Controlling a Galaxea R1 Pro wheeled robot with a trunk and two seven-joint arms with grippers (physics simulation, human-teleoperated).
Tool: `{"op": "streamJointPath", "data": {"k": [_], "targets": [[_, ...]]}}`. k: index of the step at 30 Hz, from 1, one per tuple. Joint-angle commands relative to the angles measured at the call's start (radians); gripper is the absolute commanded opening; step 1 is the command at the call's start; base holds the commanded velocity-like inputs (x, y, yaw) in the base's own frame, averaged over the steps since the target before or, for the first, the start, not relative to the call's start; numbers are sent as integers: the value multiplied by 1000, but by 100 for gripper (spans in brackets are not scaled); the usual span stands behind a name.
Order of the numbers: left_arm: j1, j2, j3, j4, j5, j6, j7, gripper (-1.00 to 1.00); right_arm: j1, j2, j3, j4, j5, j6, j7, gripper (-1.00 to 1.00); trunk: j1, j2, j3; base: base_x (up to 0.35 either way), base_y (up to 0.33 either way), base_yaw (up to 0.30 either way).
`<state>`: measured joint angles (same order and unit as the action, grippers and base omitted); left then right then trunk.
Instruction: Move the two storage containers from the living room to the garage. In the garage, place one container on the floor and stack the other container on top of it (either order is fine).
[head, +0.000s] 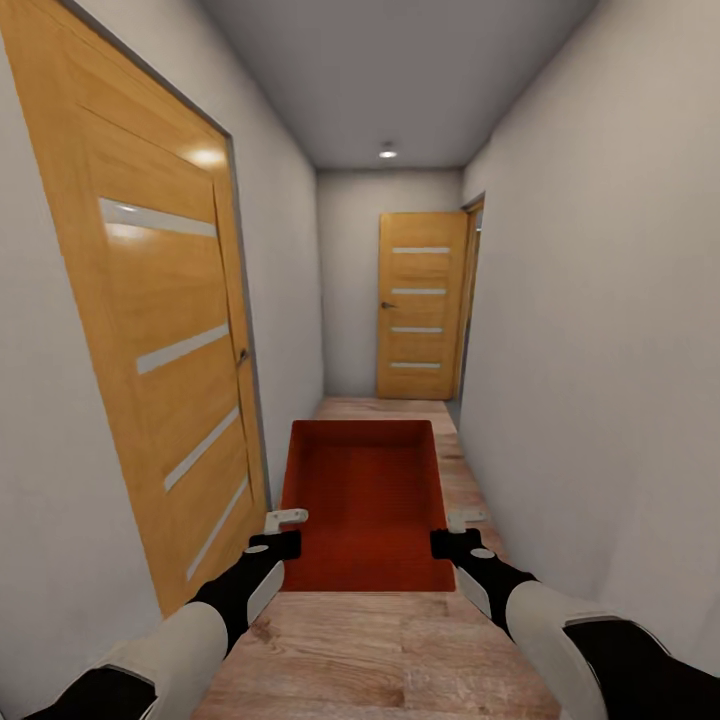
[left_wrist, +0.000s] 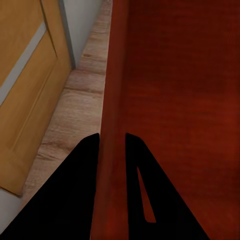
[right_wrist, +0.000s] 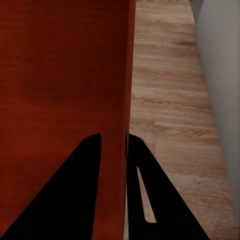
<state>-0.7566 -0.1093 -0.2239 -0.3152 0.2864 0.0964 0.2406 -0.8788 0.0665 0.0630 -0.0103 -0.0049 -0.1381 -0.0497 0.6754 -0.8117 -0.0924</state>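
One orange-red, open-topped storage container (head: 365, 500) is held level in front of me above the wood plank floor of a narrow corridor. My left gripper (head: 285, 530) is shut on its left wall, and the left wrist view shows the black fingers (left_wrist: 75, 190) on either side of that wall (left_wrist: 112, 100). My right gripper (head: 455, 530) is shut on the right wall in the same way, its fingers (right_wrist: 75, 190) straddling the rim (right_wrist: 122, 75). The living room and the garage are out of view.
A shut wooden door (head: 160, 330) lines the left wall close by. Another wooden door (head: 420, 305) stands open against the corridor's end wall, with a doorway (head: 472, 300) beside it on the right. A pale wall (head: 600, 350) runs along the right. Plank flooring (head: 380, 640) lies between them.
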Motion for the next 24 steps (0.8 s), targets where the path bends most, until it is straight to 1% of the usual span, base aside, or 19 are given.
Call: {"op": "streamJointPath", "data": {"k": [1, 3, 4, 24], "targets": [[-1, 7, -3, -7, 3, -1, 10, -100, -1, -6, 1, 4, 5, -2, 0, -100, 1, -1, -2, 321, 0, 0], [-1, 7, -3, -7, 4, -2, 10, -100, -1, -6, 1, 4, 5, -2, -1, -100, 1, -1, -2, 321, 0, 0], [-1, 17, 124, -7, -121, -13, 10, -100, -1, -14, -39, 4, 5, -2, -1, -100, 1, -1, -2, 321, 0, 0], [-1, 17, 124, -6, -120, -12, 9, -100, 0, -14, -39, 4, 5, 0, -14, -100, 1, -1, -2, 321, 0, 0]]}}
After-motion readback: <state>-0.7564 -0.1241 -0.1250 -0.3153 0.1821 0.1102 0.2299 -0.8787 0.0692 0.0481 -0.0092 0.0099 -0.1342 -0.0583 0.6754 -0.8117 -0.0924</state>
